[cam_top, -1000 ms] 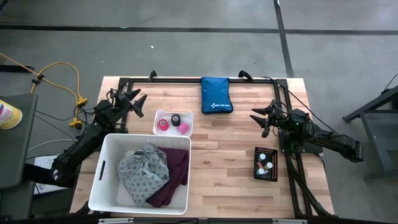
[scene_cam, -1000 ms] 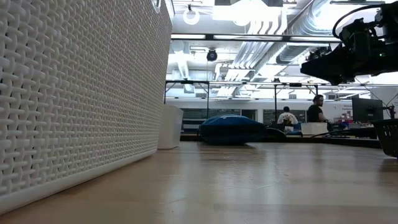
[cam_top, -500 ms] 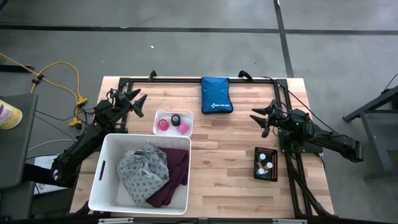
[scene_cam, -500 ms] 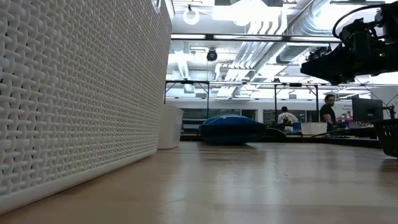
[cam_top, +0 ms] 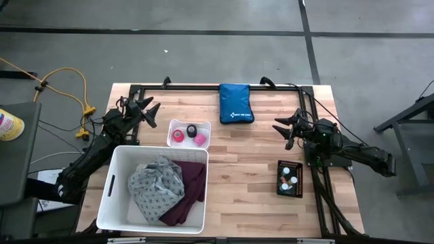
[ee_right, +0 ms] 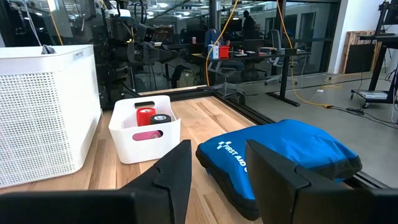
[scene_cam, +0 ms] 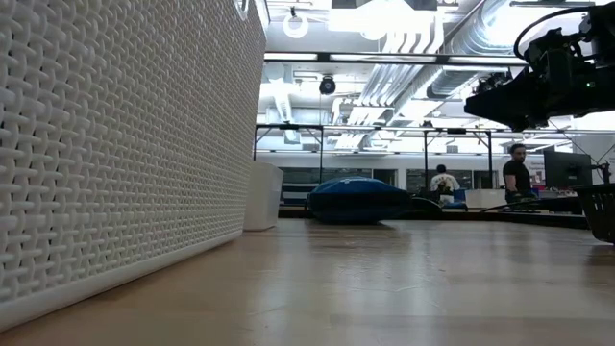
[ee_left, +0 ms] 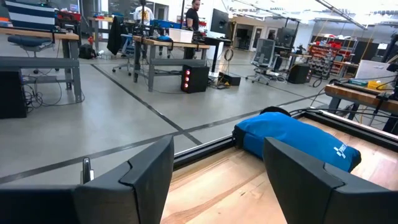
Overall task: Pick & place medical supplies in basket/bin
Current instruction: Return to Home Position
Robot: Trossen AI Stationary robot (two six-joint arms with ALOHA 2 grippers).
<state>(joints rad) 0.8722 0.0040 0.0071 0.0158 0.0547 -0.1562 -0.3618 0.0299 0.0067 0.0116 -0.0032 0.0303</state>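
The grey-white patterned cloth (cam_top: 154, 184) lies crumpled in the big white basket (cam_top: 112, 186) at the near left of the table (cam_top: 251, 163), its pale fabric speckled with a fine dark print. Beside it, and partly under it, a dark purple cloth (cam_top: 190, 196) fills the basket's right side. Just beyond the basket stands a small white bin (cam_top: 170, 129) with three tape rolls (cam_top: 178, 136): two pinkish-red and one black between them. Near the table's right edge, a black bin (cam_top: 290, 165) holds tiny white-capped vials (cam_top: 286, 172), bunched together. A blue pouch (cam_top: 236, 104) with white print lies at the far edge, outside every container.

The left claw (cam_top: 153, 114) hangs above the table's far left corner, beyond the basket. Its fingers are spread wide, with nothing between them. The right claw (cam_top: 281, 133) hovers over the right side, between the pouch and the black bin, pointing inward. It is likewise parted and empty. People (scene_cam: 517, 171) show among desks in the room behind.
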